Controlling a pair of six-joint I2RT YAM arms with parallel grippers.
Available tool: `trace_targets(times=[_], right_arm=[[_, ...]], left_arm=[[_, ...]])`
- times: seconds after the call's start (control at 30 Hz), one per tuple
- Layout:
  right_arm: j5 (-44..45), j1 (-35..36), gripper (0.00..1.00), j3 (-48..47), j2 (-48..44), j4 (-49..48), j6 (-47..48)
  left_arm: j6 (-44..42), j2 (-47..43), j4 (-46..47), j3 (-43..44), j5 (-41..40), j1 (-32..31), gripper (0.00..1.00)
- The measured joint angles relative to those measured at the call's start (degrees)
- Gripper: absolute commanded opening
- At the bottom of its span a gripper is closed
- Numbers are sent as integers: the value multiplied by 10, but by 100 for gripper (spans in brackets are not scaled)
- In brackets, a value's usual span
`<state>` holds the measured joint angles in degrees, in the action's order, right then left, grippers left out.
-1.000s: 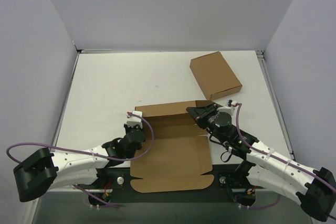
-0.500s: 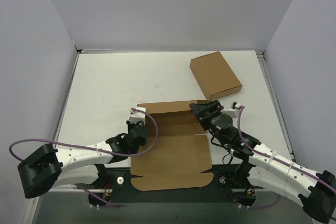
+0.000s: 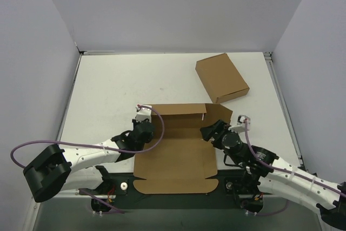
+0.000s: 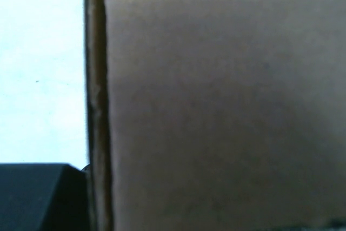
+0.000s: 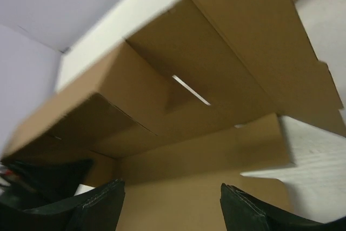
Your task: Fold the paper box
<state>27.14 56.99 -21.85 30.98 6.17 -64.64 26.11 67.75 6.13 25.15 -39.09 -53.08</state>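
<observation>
While right hand (image 5: pixel 170 187) gapes, paper box (image 5: pixel 216 79) just ahead (flaps up)

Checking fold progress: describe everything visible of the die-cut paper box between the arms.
The paper box is brown cardboard, partly folded. Its base panel lies flat at the near edge of the table; the far wall stands up, a right flap angles upward, a round-cornered near flap overhangs the edge. A thin slit shows in a raised panel. The left gripper is against its left side; the open right gripper sits by the right flap, contact unclear.
</observation>
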Motion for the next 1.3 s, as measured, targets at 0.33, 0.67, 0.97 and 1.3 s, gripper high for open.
trace_targets(times=[0.33, 0.67, 0.97, 1.3], right_arm=[[-72, -64, 65, -46, 279, 11, 95], [-102, -144, 71, -46, 327, -30, 156], [-131, -179, 72, -13, 375, -143, 213], [-140, -192, 60, 8, 423, -284, 283]], left_arm=[[1, 0, 2, -6, 22, 5, 29], [0, -7, 3, -13, 25, 9, 29], [0, -7, 5, -13, 25, 11, 29], [-1, -4, 5, -13, 18, 14, 29]])
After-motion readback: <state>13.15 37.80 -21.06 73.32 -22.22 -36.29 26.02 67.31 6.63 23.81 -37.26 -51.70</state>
